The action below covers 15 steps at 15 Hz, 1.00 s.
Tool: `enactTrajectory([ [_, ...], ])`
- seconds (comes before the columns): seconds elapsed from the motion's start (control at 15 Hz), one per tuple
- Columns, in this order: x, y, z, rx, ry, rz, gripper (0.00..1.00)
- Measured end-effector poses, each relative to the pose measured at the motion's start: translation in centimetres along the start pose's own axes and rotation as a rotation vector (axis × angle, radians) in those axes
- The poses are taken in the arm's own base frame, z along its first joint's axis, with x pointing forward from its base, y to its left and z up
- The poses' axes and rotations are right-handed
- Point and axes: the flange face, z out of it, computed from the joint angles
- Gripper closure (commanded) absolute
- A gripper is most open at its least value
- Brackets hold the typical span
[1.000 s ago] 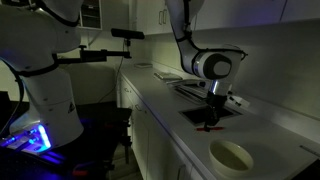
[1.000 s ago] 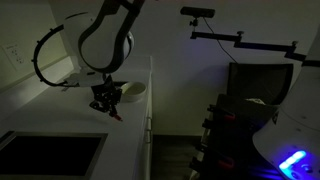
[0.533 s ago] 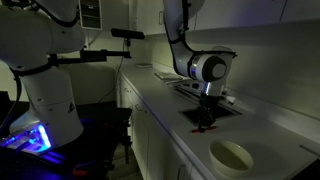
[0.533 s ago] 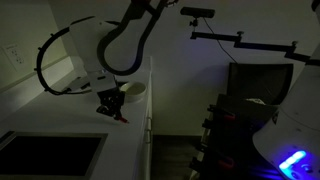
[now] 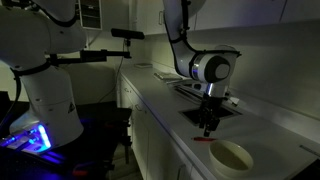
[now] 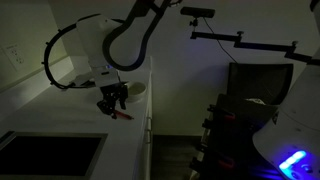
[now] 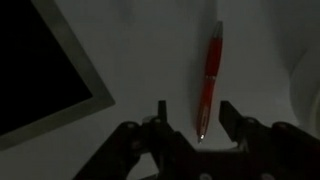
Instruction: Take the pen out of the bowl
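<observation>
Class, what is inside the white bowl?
Nothing visible: the bowl looks bare inside, though its near inner wall is hidden by the rim. The pen lies outside on the counter, below the open gripper.

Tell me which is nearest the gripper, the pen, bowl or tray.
The red pen, on the counter just beneath the open gripper; bowl and dark tray lie farther off.
</observation>
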Motion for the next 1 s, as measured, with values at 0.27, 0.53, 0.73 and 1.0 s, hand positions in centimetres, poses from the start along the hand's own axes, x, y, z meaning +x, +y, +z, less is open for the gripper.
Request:
enactTrajectory([
  [0.27, -0.6, -1.4, -2.0, -0.082, 0.001, 0.112, 0.00],
  [0.53, -1.2, -4.8, -4.5, -0.131, 0.017, 0.345, 0.00],
  [0.73, -1.1, -5.5, -6.8, -0.124, 0.031, 0.510, 0.00],
  [1.0, 0.2, -5.0, -9.0, -0.081, 0.084, 0.721, 0.00],
])
